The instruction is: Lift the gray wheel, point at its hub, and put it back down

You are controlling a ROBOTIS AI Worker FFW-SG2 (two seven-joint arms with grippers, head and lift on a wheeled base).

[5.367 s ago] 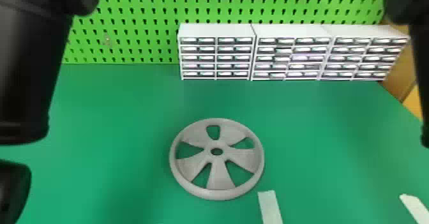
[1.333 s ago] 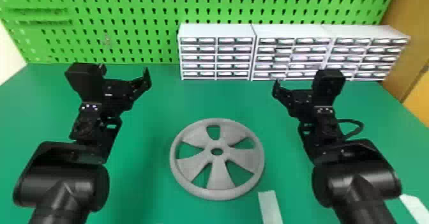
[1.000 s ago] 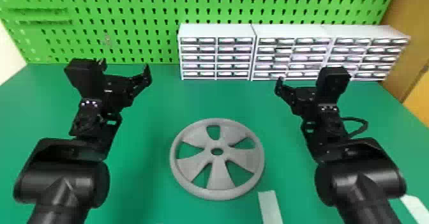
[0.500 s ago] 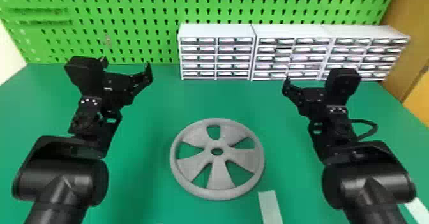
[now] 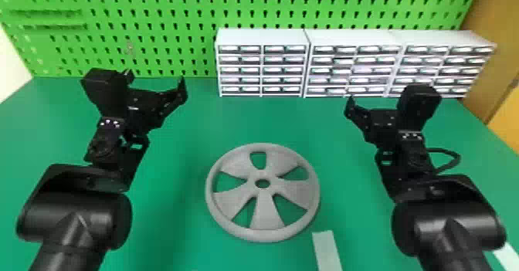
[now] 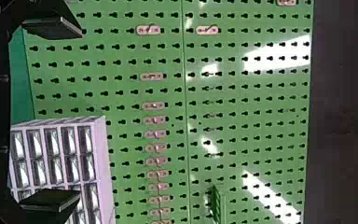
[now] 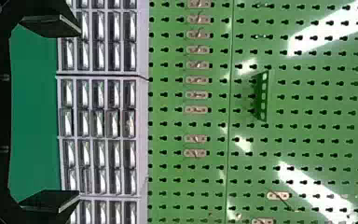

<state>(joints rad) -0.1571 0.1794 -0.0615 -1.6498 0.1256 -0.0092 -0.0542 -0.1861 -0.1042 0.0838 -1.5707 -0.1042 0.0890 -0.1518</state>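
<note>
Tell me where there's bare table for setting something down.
Bare green table lies between the gray wheel and white drawer units, also from the wheel outward to the left gripper and right gripper. Crowded: back right, where the units stand, and around both grippers.

Pegboard: slanting white glare, wrist views
Drawers: small bright glints
Table: brightly lit, soft shadows

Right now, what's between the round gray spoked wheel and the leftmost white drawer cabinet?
Just a bare stretch of green tabletop lies between the wheel and the cabinet in the head view.
</note>
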